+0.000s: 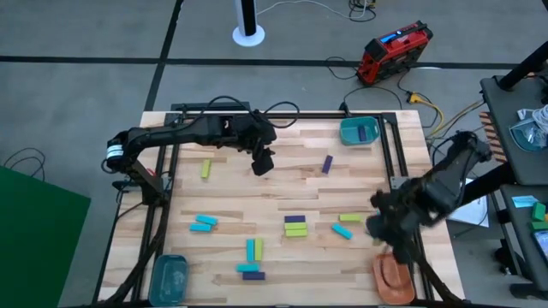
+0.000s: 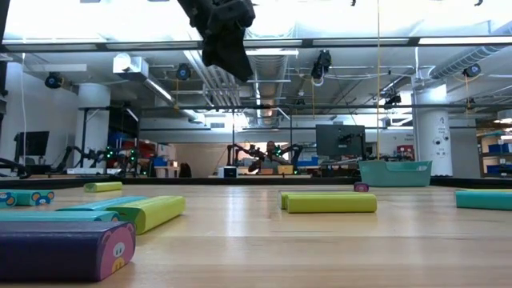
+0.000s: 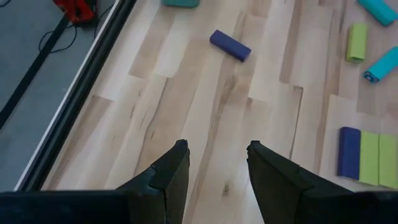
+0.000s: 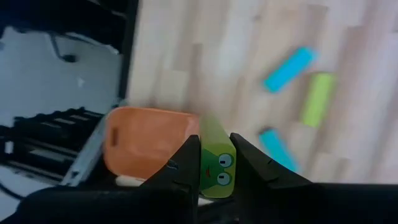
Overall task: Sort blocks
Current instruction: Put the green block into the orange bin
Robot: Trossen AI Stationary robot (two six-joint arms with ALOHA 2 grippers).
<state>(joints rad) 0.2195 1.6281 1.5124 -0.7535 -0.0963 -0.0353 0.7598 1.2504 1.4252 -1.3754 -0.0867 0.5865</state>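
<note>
1. A light wooden table (image 1: 282, 192) is standing on a grey floor, with a workshop room showing beyond it in the low view.
2. At the near edge, a teal bowl (image 1: 169, 279) is sitting at the left corner and an orange bowl (image 1: 393, 278) at the right corner.
3. The right hand (image 4: 215, 167) is hovering near the orange bowl, its fingers clamped on a yellow-green block (image 4: 215, 163) with a cartoon face on its end.
4. Loose blocks are lying across the near half of the table: a purple block (image 1: 253, 275) touching a cyan and yellow-green pair (image 1: 254, 249), a cyan pair (image 1: 203, 223) to their left, and a side-by-side yellow-green and purple group (image 1: 295, 226) at centre.
5. Three more blocks, one yellow-green (image 1: 350, 218) and two cyan (image 1: 342, 231), are lying close beside the right hand.
6. The left hand (image 3: 217, 163) is hanging above bare wood at mid-table, its fingers apart and holding nothing.
7. Farther off, a lone yellow-green block (image 1: 205, 168) and a lone purple block (image 1: 327, 164) are lying on either side of the left hand.
8. At the far right corner, a second teal bowl (image 1: 354, 136) is holding a purple block (image 1: 361, 133).
</note>
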